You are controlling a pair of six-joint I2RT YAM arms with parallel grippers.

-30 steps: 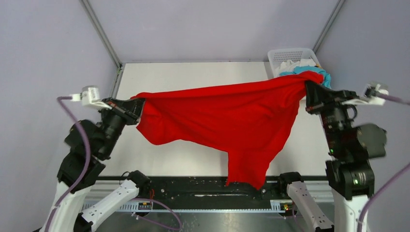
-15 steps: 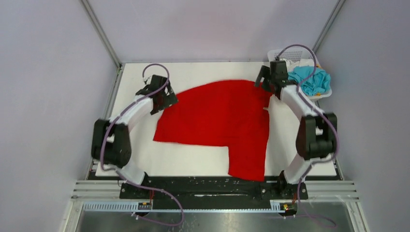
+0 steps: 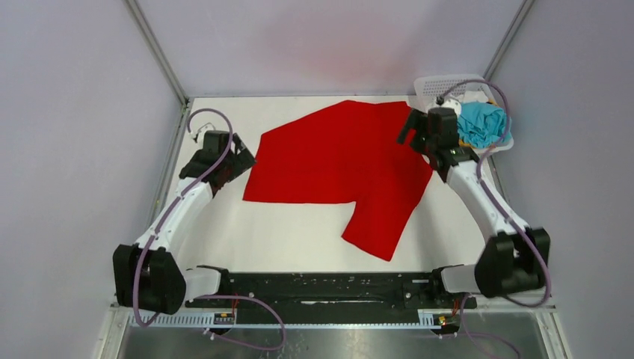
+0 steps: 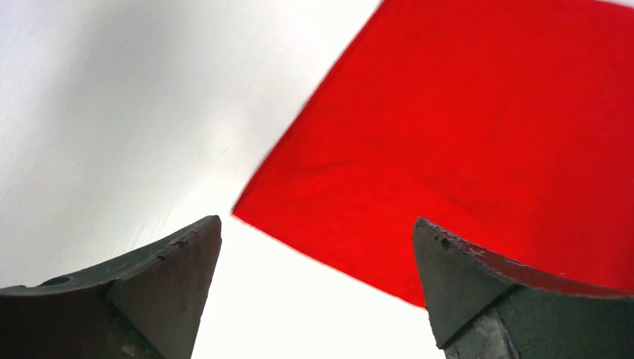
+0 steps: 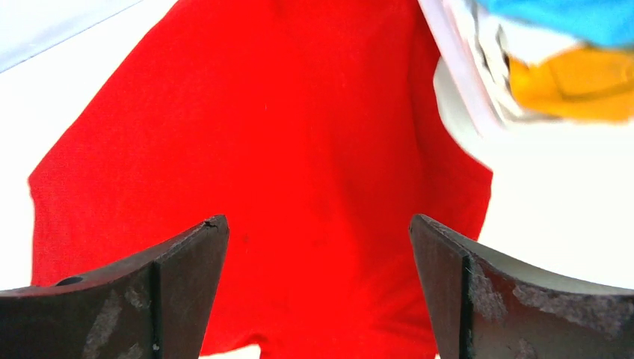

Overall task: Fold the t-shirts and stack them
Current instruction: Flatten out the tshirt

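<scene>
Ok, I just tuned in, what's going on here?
The red t-shirt lies spread on the table, folded in half lengthwise. The left gripper hovers open at its left edge, the right gripper open over its right side beside the basket, which holds the other shirts.

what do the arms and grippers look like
The left arm and right arm have white links, black joints and a purple cable each. The left gripper and right gripper each have two dark grey wedge-shaped fingers.
</scene>
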